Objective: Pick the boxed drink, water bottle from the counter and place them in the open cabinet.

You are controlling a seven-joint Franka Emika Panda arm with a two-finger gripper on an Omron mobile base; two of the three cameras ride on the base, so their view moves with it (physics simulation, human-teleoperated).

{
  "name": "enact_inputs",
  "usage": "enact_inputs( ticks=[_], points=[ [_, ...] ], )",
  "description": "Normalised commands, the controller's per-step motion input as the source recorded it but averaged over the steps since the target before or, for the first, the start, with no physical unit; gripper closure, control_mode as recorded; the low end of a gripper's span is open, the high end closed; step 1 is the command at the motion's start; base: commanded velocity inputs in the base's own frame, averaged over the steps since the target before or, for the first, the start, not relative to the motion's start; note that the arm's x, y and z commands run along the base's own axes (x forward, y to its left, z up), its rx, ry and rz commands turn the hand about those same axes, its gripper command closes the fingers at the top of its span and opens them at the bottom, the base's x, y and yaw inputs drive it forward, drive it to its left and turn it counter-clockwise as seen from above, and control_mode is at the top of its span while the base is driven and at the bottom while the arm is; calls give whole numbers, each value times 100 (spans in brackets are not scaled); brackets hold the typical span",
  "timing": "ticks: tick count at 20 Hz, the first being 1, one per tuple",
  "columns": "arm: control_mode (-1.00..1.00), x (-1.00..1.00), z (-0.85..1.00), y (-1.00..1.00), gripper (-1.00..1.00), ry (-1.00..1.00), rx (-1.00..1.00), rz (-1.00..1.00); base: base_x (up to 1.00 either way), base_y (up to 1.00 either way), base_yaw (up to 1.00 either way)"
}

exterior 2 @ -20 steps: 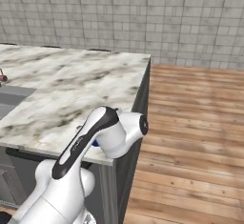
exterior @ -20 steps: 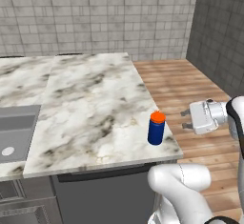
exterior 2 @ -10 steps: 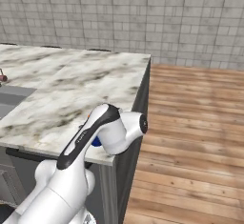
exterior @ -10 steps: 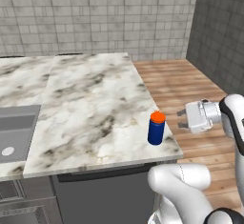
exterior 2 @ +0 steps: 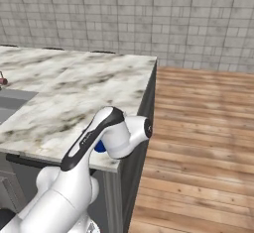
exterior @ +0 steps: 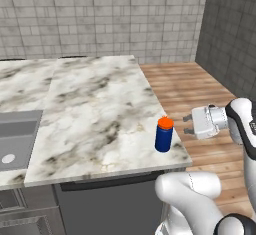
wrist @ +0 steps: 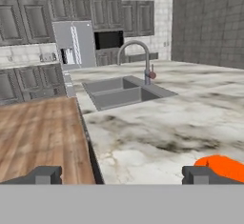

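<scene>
The worktop [exterior: 95, 109], a broad veined marble slab, stops short of the tiled wall, with a sink [wrist: 125, 90] sunk into it and a curved tap [wrist: 138, 58] behind that. Beyond its end there's wooden floor [exterior 2: 198, 128]. Right at the near corner stands the water bottle [exterior: 163, 134], dark blue, orange cap, upright and alone. The gripper [exterior: 189, 124] hangs off the worktop's edge just beside it, level with the bottle, jaws spread wide and holding nothing. From the hand, the cap sits low and to one side, probably not yet centred between the tips. So line up first, slide in level, close on the body below the cap. Nothing blocks the approach; the edge is close, so a nudge could tip it.
</scene>
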Motion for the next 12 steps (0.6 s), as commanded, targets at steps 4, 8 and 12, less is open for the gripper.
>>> enact_inputs(
  ticks=[4,8,12],
  points=[
    [-100,22,-5,0,-100,0,0,0,0,0,0],
    [-100,21,-5,0,-100,-1,0,0,0,0,0],
    [-100,18,-7,0,-100,0,0,0,0,0,0]
  ],
)
